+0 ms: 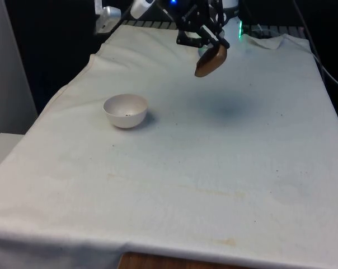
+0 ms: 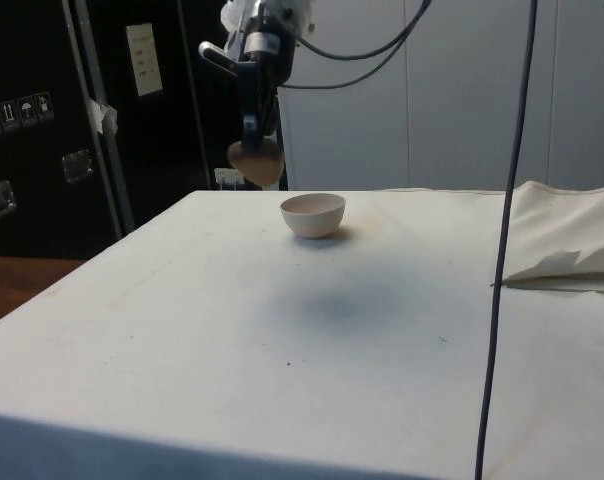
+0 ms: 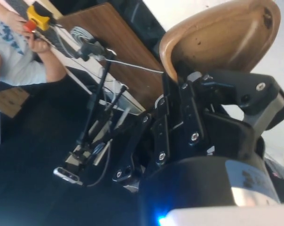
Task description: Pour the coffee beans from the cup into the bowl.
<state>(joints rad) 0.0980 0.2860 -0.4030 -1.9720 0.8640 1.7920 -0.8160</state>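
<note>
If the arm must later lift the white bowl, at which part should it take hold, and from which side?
Probably by the rim, from above. The white bowl stands upright and open-topped on the cloth, and its round sides curve in toward the base, so one finger inside and one outside the wall seems safest. The gripper now holds the brown cup.

Soft overhead light, diffuse shadow on cloth (image 1: 225,106)

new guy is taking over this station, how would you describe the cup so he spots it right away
Start from the table's white cloth and find the white bowl standing on it. Now look above the cloth to the black gripper, towards the front view's right of the bowl. The cup is the tilted brown wooden one held there in the air, while the bowl sits white on the cloth.
</note>
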